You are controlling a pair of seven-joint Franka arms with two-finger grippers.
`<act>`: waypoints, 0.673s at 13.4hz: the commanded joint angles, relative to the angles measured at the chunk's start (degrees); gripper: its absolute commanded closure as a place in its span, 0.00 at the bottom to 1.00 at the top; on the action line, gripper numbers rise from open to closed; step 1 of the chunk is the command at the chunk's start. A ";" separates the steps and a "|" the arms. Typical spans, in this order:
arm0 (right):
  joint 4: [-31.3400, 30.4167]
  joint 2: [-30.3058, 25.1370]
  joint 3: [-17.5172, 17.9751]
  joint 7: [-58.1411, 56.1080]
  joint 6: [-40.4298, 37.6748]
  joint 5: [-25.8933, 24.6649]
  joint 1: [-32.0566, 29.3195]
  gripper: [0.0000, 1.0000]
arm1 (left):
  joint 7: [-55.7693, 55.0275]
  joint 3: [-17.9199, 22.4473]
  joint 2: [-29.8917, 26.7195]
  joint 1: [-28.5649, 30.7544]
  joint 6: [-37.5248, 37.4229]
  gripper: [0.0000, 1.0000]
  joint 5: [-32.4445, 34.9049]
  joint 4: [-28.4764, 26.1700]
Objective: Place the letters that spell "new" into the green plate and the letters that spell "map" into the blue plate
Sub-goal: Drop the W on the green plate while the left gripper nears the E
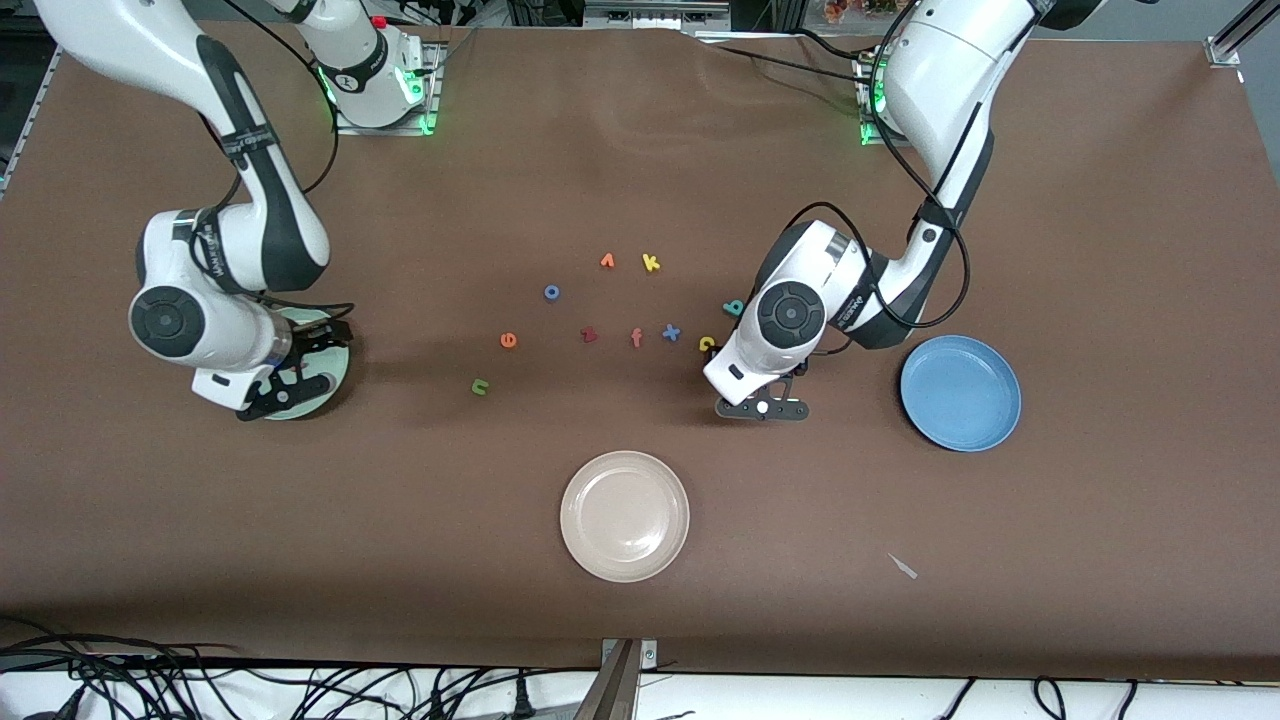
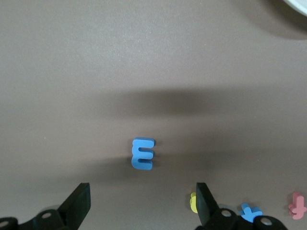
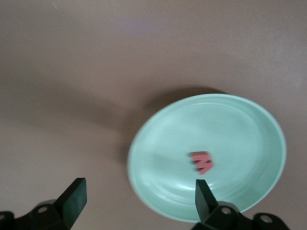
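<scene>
The blue m (image 2: 142,154) lies flat on the brown worktop (image 2: 144,57) in the left wrist view, centred between the spread jaws of the left tool (image 2: 142,206) and touching neither. Judged from that, the drop should be straight down, with the pinch across the letter's narrow sides. The yellow a (image 2: 194,202) and blue x (image 2: 250,211) sit just beside one finger, so any sideways drift risks nudging them.

In the right wrist view the pinkish-red w (image 3: 202,162) rests, slightly blurred, inside the green plate (image 3: 144,143); the right tool (image 3: 139,201) hangs above it with its jaws wide apart and nothing between them. A straight lift clears the rim.

In the front view the left tool (image 1: 762,408) hovers over the blue m between the cream plate (image 1: 625,516) and the blue plate (image 1: 961,392), leaving an open path to the latter. The green n (image 1: 480,387) and orange e (image 1: 508,340) lie near the right tool (image 1: 290,385), with room around each. The teal p (image 1: 735,307) sits tight against the left arm.
</scene>
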 commanded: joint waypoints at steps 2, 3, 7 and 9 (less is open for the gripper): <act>-0.46 -1.31 6.88 19.77 -0.80 1.87 -0.08 0.00 | 0.89 0.40 1.02 -0.63 1.32 0.06 1.65 1.36; -0.46 -1.05 8.91 25.49 -0.36 1.87 -0.08 0.00 | 0.89 0.40 1.20 -0.63 1.32 0.08 1.56 1.36; -0.46 0.00 15.42 41.59 4.54 1.87 0.62 0.00 | 0.63 0.40 1.90 -1.60 3.15 0.10 1.56 0.93; -0.63 1.75 15.52 46.62 8.94 1.87 2.73 0.00 | 0.89 0.40 2.08 -1.60 3.52 0.10 1.65 0.92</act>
